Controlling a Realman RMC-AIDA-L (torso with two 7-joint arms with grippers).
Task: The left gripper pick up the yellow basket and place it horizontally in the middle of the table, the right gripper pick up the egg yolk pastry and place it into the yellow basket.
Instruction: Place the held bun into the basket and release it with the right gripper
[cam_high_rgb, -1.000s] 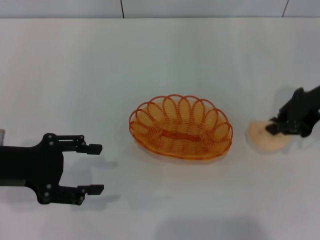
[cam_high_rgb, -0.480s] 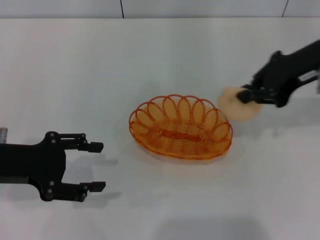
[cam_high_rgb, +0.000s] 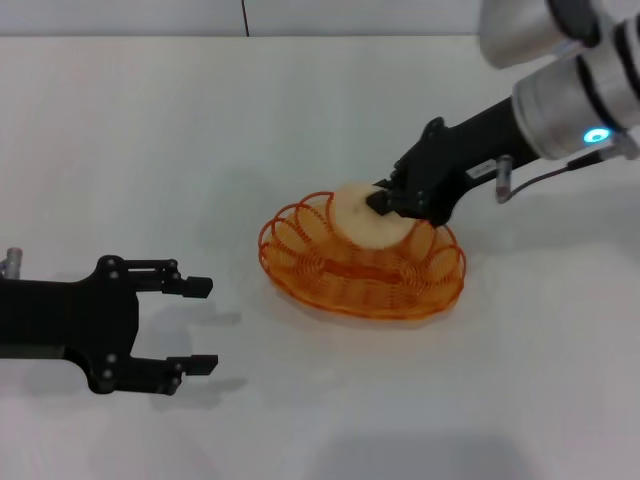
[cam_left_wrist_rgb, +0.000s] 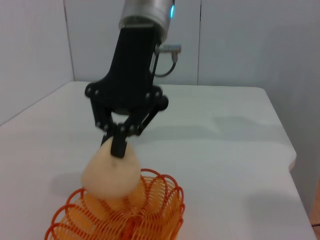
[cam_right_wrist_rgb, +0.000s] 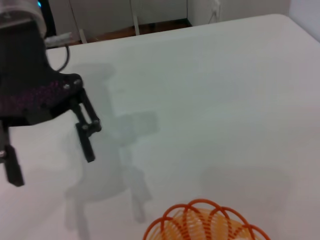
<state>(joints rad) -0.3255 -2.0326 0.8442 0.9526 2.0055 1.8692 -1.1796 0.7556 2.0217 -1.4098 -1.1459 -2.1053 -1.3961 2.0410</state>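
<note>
Egg yolk pastry (cam_high_rgb: 365, 216), pinched by the right tool (cam_high_rgb: 381, 200), seems just above the yellow basket (cam_high_rgb: 362, 270); the left tool (cam_high_rgb: 198, 325) rests spread.

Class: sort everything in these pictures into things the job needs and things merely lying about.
Job: yellow basket on the table; egg yolk pastry, held over the basket by the right claw; left claw, open, off to the left.

Lying about: nothing visible.

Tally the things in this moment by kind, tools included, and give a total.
Baskets: 1, the yellow basket on the table.
Pastries: 1, the egg yolk pastry, held over the basket.
Tools: 2, the left gripper, open, and the right gripper, shut on the pastry.
Total: 4.
</note>
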